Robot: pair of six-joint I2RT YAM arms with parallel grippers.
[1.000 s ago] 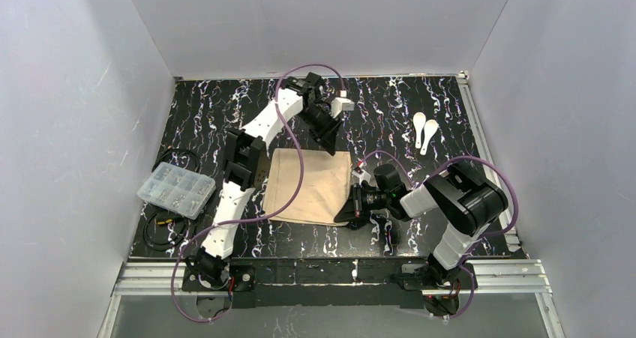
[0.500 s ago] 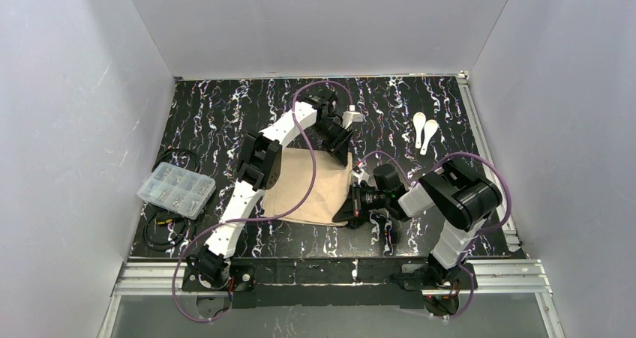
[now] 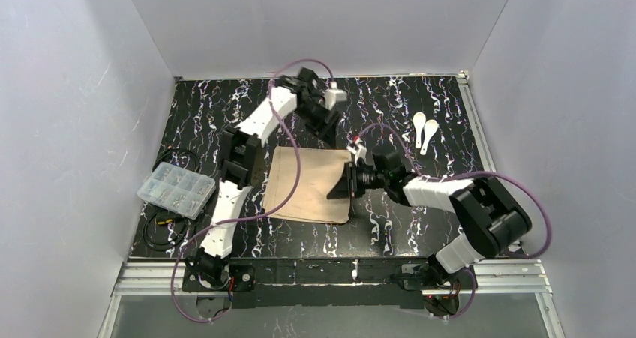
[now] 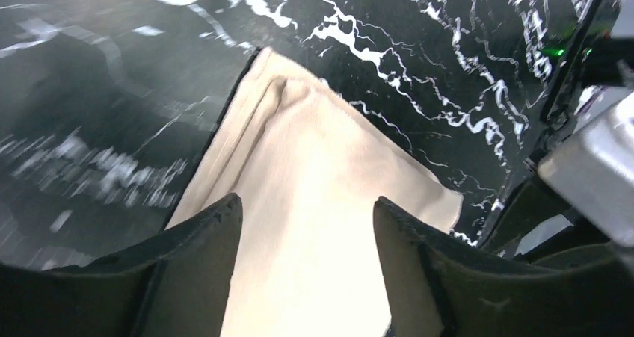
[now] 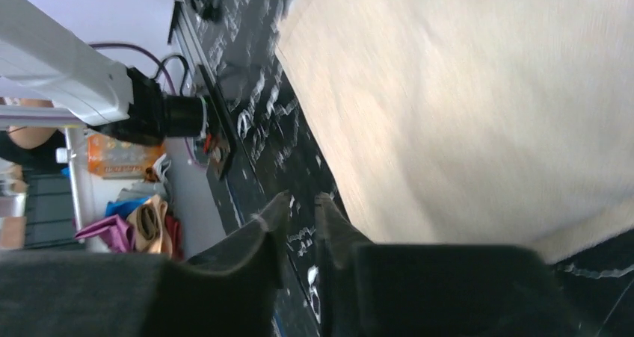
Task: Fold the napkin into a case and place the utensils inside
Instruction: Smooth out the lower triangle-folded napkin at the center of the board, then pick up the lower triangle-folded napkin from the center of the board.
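The beige napkin [image 3: 307, 184] lies flat as a folded rectangle in the middle of the table. My left gripper [image 3: 325, 126] hangs just beyond its far edge. In the left wrist view the left gripper [image 4: 306, 202] is open, with only the napkin [image 4: 314, 165] lying below the gap. My right gripper [image 3: 337, 190] hangs above the napkin's right edge. In the right wrist view the right gripper [image 5: 303, 196] stands slightly open with bare table in the narrow gap and the napkin [image 5: 463, 90] beside it. Two white utensils [image 3: 424, 132] lie side by side at the far right.
A clear plastic compartment box [image 3: 175, 189] stands at the left edge, with black cable coils [image 3: 166, 225] in front of it. White walls close in three sides. The right arm's wrist [image 4: 591, 150] shows close at the right of the left wrist view.
The left gripper has let go of the napkin's far right corner, moved slightly toward the back and opened. The right gripper lifted off the napkin's near right corner, its jaws parted slightly.
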